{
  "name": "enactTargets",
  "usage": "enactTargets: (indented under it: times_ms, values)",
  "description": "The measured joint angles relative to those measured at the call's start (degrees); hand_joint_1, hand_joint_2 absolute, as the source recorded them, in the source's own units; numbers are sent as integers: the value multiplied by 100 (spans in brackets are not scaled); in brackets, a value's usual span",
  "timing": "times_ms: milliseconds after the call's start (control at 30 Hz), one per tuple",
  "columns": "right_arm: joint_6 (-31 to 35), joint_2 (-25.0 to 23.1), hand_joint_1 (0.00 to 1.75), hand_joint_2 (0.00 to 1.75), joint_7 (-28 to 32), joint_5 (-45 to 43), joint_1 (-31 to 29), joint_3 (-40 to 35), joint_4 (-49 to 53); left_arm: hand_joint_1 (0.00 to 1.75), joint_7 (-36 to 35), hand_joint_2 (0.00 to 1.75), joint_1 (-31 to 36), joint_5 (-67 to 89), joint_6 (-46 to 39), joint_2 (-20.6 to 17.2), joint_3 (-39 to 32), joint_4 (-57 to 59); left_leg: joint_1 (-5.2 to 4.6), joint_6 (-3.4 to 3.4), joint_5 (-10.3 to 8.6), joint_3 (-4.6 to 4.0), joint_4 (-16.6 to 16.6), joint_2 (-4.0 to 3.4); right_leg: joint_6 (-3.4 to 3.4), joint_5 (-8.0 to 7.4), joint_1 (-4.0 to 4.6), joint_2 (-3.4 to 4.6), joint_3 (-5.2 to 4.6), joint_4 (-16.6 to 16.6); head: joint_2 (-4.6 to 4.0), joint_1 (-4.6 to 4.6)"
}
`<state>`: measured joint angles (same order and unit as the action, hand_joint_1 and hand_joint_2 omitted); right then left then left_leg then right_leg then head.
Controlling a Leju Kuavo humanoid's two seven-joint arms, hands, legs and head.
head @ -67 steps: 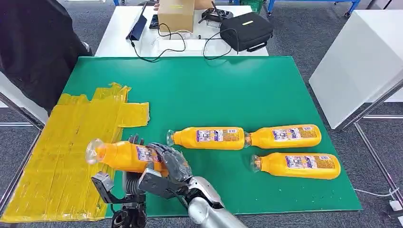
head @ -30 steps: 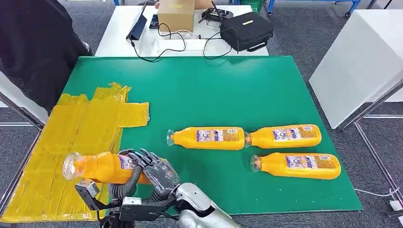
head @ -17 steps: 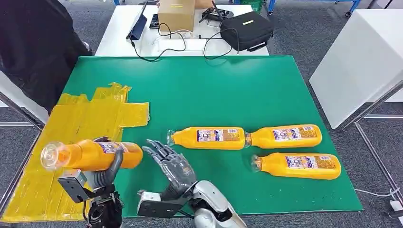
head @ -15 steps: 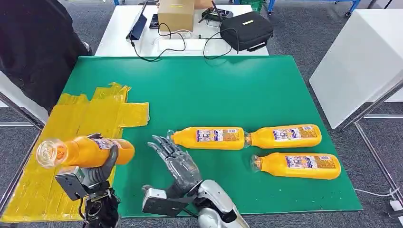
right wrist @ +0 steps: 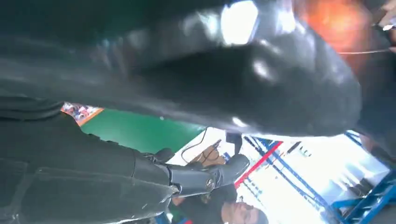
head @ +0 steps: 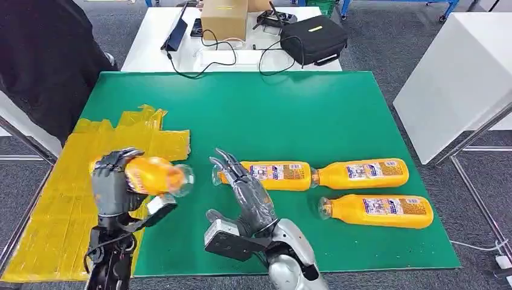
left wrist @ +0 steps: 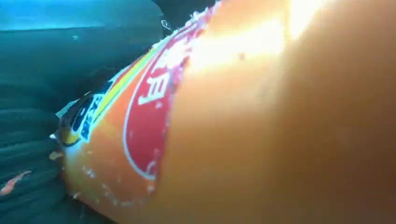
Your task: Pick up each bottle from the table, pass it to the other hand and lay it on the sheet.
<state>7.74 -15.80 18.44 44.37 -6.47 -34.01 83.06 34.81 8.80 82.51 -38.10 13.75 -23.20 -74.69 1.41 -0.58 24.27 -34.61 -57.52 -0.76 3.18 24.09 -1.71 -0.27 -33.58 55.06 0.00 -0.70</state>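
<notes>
The left hand (head: pixel 112 181) is gripping an orange bottle (head: pixel 154 174) around its body, holding it in the air over the near edge of the yellow sheet (head: pixel 72 193), with the clear neck end pointing toward the middle of the green table (head: pixel 290 115). In the left wrist view the bottle's label (left wrist: pixel 144 121) is sitting right up against the camera. Just beside it, the right hand (head: pixel 247 193) is standing empty with its fingers spread and extended, over the table close to the neck of the nearest lying bottle (head: pixel 265 175).

The handover looks finished (the bottle is in one hand alone), so the step in hand is judged to be the laying down. The next move calls for lowering the bottle on its side onto the sheet and loosening the fingers only once it is resting.

Farther right, two more bottles (head: pixel 362 173) (head: pixel 377 211) are lying on the table, waiting. Beyond the table, a white desk (head: pixel 151 36) is carrying a cardboard box (head: pixel 223 18) and a black bag (head: pixel 314 37).
</notes>
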Motion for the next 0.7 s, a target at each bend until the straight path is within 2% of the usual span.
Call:
enactTargets:
  times_ms: [67, 100, 133, 167, 200, 233, 267, 433, 600, 700]
  values:
    - [-24, -22, 0, 0, 29, -31, -46, 0, -24, 175, -955, 175, -127, 741, -2, -189, 77, 31, 2, 1, 0, 1, 0, -33, -13, -8, 5, 23, -26, 2, 0, 2]
    - [-59, -35, 0, 0, 92, -103, -66, 9, -55, 175, -2372, 175, -147, 822, -2, -505, 420, 128, 2, 4, -2, -6, -1, -35, -13, -9, 5, 24, -37, 3, 0, 0]
    - [-72, -37, 0, 0, 112, -143, -97, 11, -75, 175, -3134, 175, -131, 793, -4, -739, 823, 285, 3, 7, -4, -9, 0, -32, -14, -8, 6, 23, -38, 10, 0, -2]
    - [-90, -44, 0, 0, 132, -178, -121, 13, -101, 175, -4218, 175, -126, 753, -11, -914, 1103, 385, 3, 8, -5, -11, 0, -22, -16, -6, 6, 19, -37, 16, 0, -5]
    - [-90, -53, 0, 0, 158, -206, -153, 15, -133, 175, -4878, 175, -133, 749, -13, -1096, 1384, 480, 3, 12, -7, -12, 0, -17, -16, -4, 6, 15, -37, 18, 0, -7]
    - [-92, -61, 0, 0, 169, -230, -197, 15, -160, 175, -5165, 175, -128, 749, -13, -1179, 1549, 567, 4, 17, -11, -17, 1, -6, -19, -2, 6, 2, -36, 19, 0, -4]
    - [-109, -79, 0, 0, 188, -275, -244, 15, -205, 175, -5302, 175, -138, 747, -13, -1289, 1760, 725, 9, 19, -12, -20, 1, -5, -19, -2, 8, 2, -37, 19, 0, 0]
    - [-197, -144, 0, 0, 252, -335, -377, -2, -363, 175, -4860, 175, -124, 756, -15, -1739, 2487, 1350, 4, 20, -14, -24, 0, -5, -20, -6, 3, 6, -40, 20, 0, 0]
    - [-214, -201, 0, 0, 258, -359, -483, -35, -536, 175, -4932, 175, -72, 754, -15, -2000, 2713, 1825, 7, 22, -15, -24, 0, -2, -20, -5, 7, 4, -41, 20, 0, 0]
    - [-230, -221, 0, 0, 258, -396, -539, -37, -650, 175, -4545, 175, -57, 754, -15, -2048, 2649, 1945, 7, 22, -15, -23, 1, -2, -21, -5, 7, 4, -40, 21, 0, 0]
